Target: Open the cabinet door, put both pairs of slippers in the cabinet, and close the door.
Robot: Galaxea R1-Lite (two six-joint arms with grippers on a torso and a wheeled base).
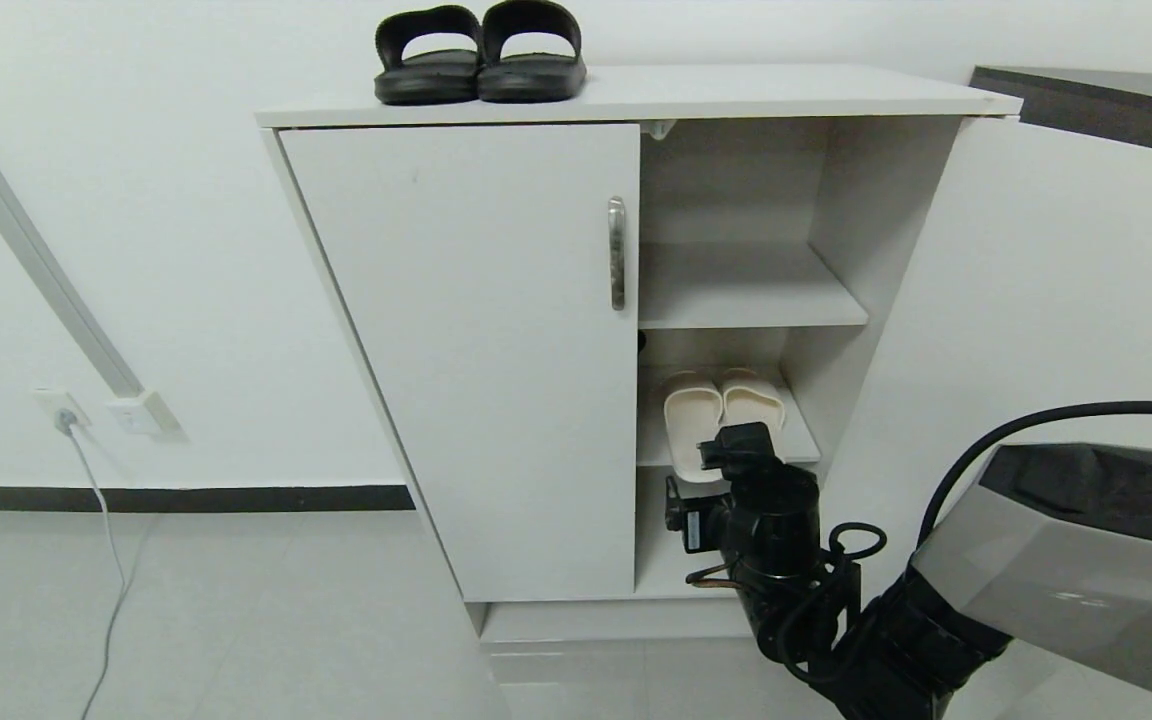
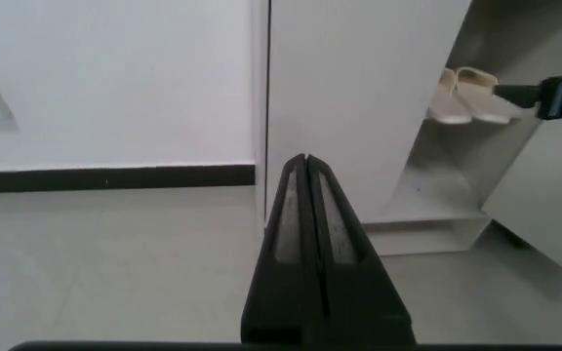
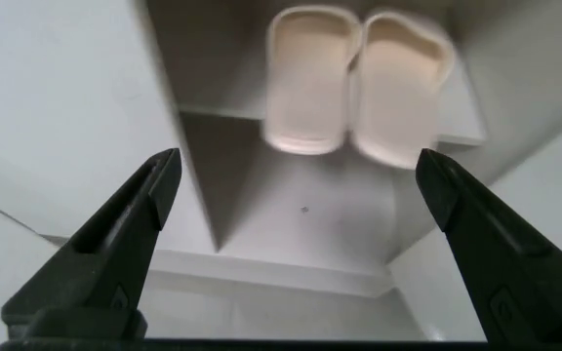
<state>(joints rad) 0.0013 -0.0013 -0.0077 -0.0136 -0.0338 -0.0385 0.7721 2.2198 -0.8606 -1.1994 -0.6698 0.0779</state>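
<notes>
A white cabinet stands against the wall. Its right-hand door is swung wide open and its left-hand door is shut, with a metal handle upright along that door's inner edge.

On the cabinet's top, toward 11 o'clock in the head view, a pair of black slippers sits side by side, the two touching.

The open half of the cabinet shows an upper shelf and a lower shelf, with a bottom compartment beneath them. The lower shelf carries a pair of cream slippers, which lie side by side and touching, close to the shelf's front edge.

The right gripper, at about 5 o'clock in the head view, hangs just in front of the cream slippers at the level of their shelf. Its fingers are spread wide apart and hold nothing. In the right wrist view the pale pair lies beyond the gap between the fingertips.

The left gripper is low over the tiled floor and points toward the foot of the shut door. Its fingers are pressed together with nothing between them.

At 8 o'clock in the head view, a wall socket feeds a grey cable that trails down to the floor.
</notes>
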